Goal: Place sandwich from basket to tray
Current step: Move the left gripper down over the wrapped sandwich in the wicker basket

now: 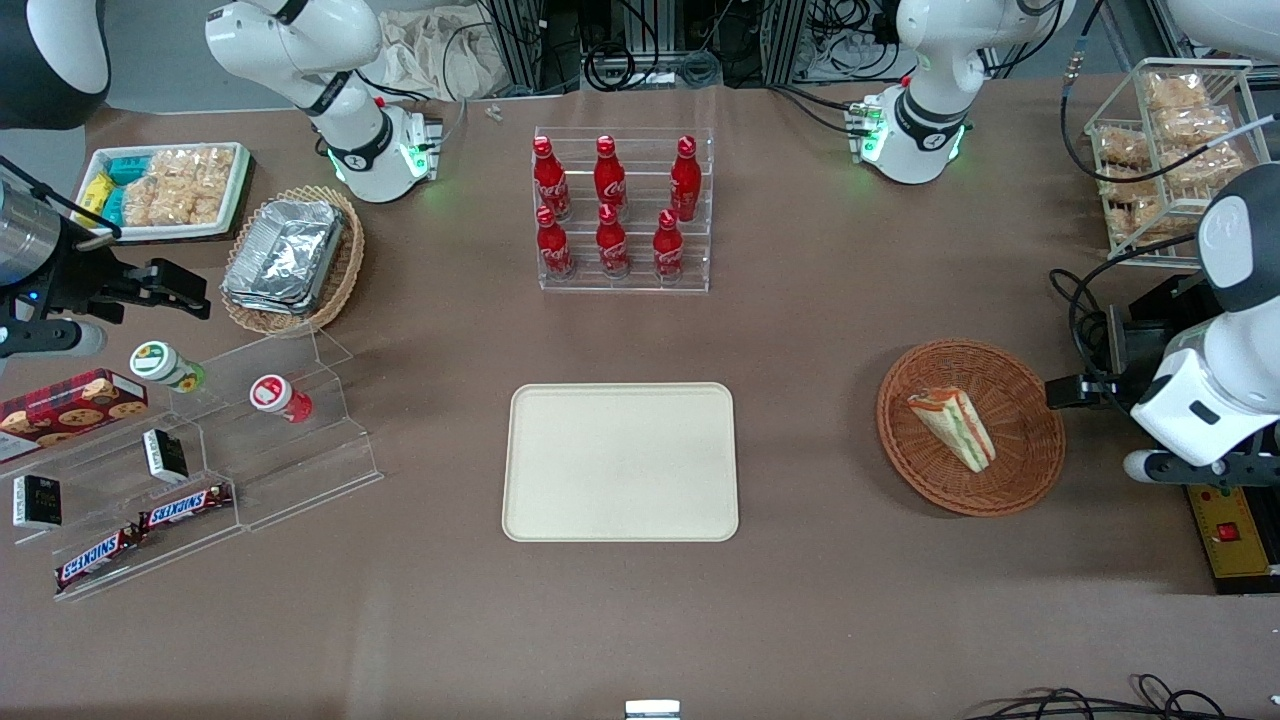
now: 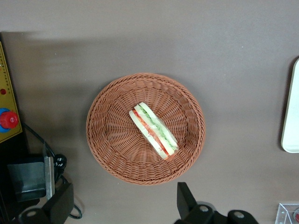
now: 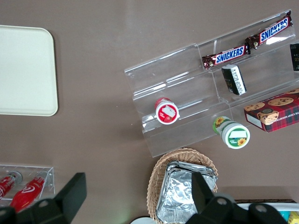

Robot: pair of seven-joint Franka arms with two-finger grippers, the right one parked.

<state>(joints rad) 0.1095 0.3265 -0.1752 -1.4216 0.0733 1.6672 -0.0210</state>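
The sandwich (image 1: 952, 428) (image 2: 153, 130), a wrapped wedge with red and green filling, lies on its side in the round reddish-brown basket (image 1: 1030, 480) (image 2: 112, 154). The cream tray (image 1: 620, 462) (image 2: 292, 116) lies bare on the table, beside the basket toward the parked arm's end. My gripper (image 1: 1085, 375) (image 2: 124, 205) hangs above the table just off the basket's rim, toward the working arm's end. It is open, its fingers (image 2: 187, 200) spread wide with nothing between them.
A yellow control box with a red button (image 1: 1228, 530) (image 2: 7, 119) and cables sit close to the gripper. A clear rack of cola bottles (image 1: 622, 212) stands farther from the camera than the tray. A wire rack of snacks (image 1: 1170, 140) stands at the working arm's end.
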